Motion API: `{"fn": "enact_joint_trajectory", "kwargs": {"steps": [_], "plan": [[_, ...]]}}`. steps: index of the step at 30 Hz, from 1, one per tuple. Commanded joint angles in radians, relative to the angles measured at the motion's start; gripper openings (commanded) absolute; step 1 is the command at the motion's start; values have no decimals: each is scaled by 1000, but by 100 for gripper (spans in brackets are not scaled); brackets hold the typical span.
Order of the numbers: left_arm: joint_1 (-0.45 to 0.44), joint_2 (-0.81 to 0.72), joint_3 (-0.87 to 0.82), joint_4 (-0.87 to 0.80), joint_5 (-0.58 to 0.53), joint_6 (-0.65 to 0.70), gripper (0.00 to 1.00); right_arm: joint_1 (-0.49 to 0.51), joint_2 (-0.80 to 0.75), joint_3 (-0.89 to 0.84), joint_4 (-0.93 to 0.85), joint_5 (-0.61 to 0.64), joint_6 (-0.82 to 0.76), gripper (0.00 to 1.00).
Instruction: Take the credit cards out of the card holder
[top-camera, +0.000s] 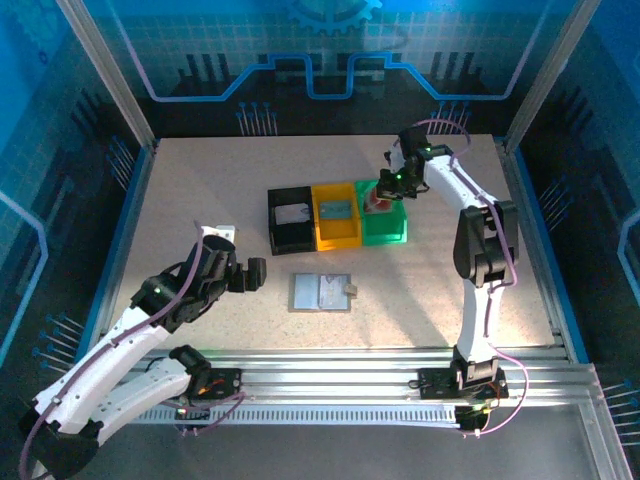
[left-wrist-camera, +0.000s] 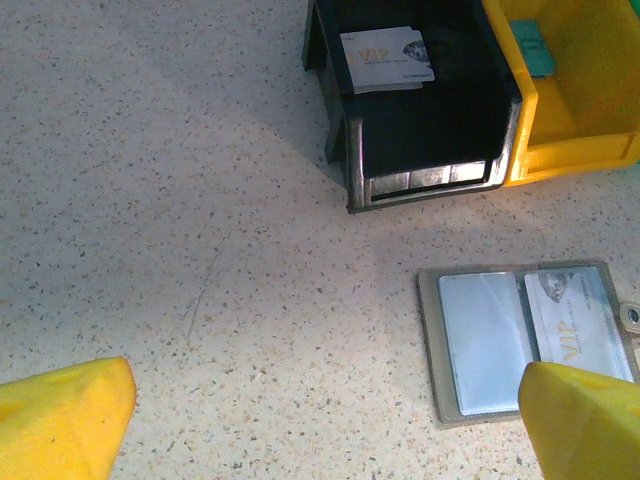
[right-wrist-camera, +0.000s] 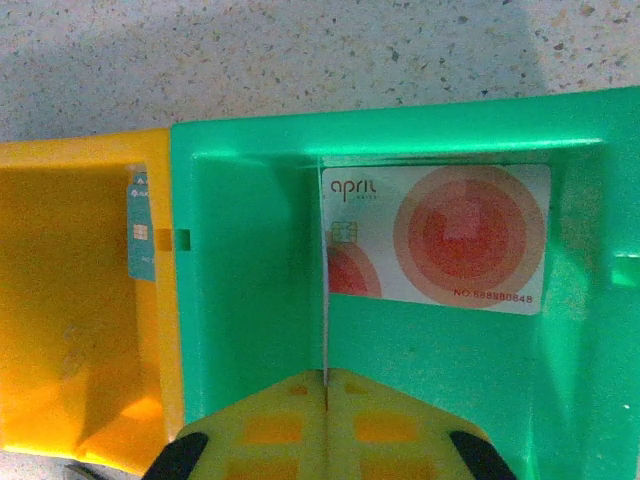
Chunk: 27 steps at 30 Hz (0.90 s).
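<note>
Card holder (top-camera: 322, 292) lies open on tabletop (top-camera: 200, 200). Beyond it, 3 are out already: white card (left-wrist-camera: 386, 60) in black bin (left-wrist-camera: 430, 180), bluish card (left-wrist-camera: 530, 45) in yellow bin (left-wrist-camera: 575, 150), red-marked card (right-wrist-camera: 435, 238) in green bin (right-wrist-camera: 250, 300). Last card (left-wrist-camera: 575, 320) is left in holder's pocket. Left claw (left-wrist-camera: 325, 410) apart, left of holder; right claw (right-wrist-camera: 325, 385) together, beyond holder to the right.

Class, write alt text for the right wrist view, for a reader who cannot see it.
A pale credit card with red-orange rings sits inside a green bin, seen from above. The right gripper, its yellow fingertips shut, is at the bottom edge, and a yellow bin on the left holds a bluish card.
</note>
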Motion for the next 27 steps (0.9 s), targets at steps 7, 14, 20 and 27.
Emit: {"fn": "enact_joint_trajectory", "kwargs": {"steps": [7,14,20,27], "plan": [[9,-2,-5,16,-22,25,99,-8,48,57,-17,-26,-10,0],[9,-1,-4,16,-20,25,99,-8,70,91,-31,-1,-6,0],[9,0,-6,16,-19,25,99,-7,95,120,-60,42,-9,0],[9,2,-5,16,-20,25,99,-6,103,121,-63,58,-13,0]]}}
